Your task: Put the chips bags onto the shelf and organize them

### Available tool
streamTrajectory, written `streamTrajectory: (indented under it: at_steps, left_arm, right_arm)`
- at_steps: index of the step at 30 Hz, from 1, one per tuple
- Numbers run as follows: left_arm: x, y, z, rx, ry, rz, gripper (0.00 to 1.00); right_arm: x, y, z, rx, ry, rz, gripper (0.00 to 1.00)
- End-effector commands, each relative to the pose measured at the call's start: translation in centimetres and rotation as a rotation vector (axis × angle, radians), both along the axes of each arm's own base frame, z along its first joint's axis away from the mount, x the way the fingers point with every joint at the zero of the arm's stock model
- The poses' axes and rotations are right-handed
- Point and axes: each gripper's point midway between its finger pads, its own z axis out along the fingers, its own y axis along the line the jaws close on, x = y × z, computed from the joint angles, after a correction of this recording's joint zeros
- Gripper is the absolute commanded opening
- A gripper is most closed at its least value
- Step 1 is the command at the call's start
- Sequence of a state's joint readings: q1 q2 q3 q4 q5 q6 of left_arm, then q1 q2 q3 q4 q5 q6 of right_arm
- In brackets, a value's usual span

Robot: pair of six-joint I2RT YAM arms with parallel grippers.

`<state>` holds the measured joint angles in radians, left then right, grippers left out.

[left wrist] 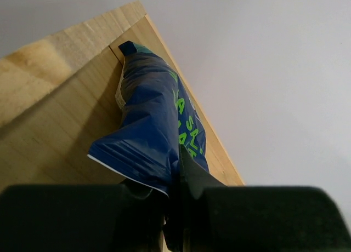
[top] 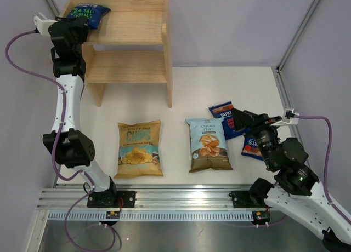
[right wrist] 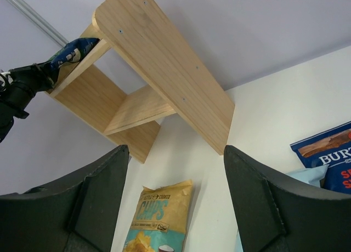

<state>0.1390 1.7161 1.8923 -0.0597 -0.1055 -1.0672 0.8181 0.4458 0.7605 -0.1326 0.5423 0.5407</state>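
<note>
Left hand [top: 82, 21] clamped on dark-blue BURTS bag [top: 90, 12], left end of shelf [top: 131, 27] top tier. Flat on worktop [top: 247, 87]: yellow CHIPS bag [top: 139, 149], Cassava Chips bag [top: 208, 144], far BURTS bag [top: 222, 116], near BURTS bag [top: 252, 148]. Right hand [right wrist: 174, 164] over these two, fingers apart.

The shelf [top: 137, 26] top tier lies open right of the dark-blue bag [top: 89, 13].

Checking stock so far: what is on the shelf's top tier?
One dark-blue bag at the left end, pinched by the left gripper. The rest of that tier of the shelf is bare wood. The left arm hides its near-left corner.
</note>
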Motion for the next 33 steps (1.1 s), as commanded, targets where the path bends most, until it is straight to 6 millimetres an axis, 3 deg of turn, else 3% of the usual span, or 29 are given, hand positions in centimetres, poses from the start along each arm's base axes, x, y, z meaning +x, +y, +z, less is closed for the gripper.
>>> streamTrajectory:
  at_steps: [1, 3, 10, 11, 19, 24, 27, 28, 33]
  left_arm:
    - [-0.4, 1.0, 1.1, 0.025, 0.001, 0.05, 0.22]
    - [-0.8, 1.1, 0.8, 0.028, 0.007, 0.055, 0.23]
    - [-3.0, 1.4, 2.8, 0.092, 0.031, 0.087, 0.53]
    - [-3.1, 1.4, 2.0, 0.093, 0.077, 0.086, 0.54]
    - [-4.4, 2.1, 1.2, 0.132, 0.207, 0.097, 0.55]
    - [-4.3, 2.3, 0.4, 0.096, 0.231, 0.043, 0.38]
    - [-4.0, 2.3, 0.0, 0.088, 0.242, 0.017, 0.33]
    - [-3.9, 2.3, -0.6, 0.084, 0.264, 0.013, 0.26]
    - [-4.7, 3.0, -0.9, 0.1, 0.289, 0.049, 0.18]
  right_arm:
    - [0.0, -1.1, 0.4, 0.003, -0.016, -0.049, 0.78]
    - [0.0, -1.2, 0.5, 0.003, -0.018, -0.049, 0.78]
    - [-0.3, -1.3, 0.9, 0.007, -0.02, -0.041, 0.78]
    - [-0.3, -1.3, 1.0, 0.014, -0.021, -0.04, 0.78]
    - [-0.2, -0.9, 0.9, 0.016, -0.008, -0.03, 0.78]
    - [-0.4, -0.8, 0.8, 0.018, -0.005, -0.022, 0.78]
    - [-0.4, -1.0, 0.6, 0.022, -0.005, -0.023, 0.78]
    - [-0.5, -1.1, 0.7, 0.026, -0.008, -0.026, 0.78]
    - [-0.6, -1.3, 0.7, 0.03, -0.01, -0.032, 0.78]
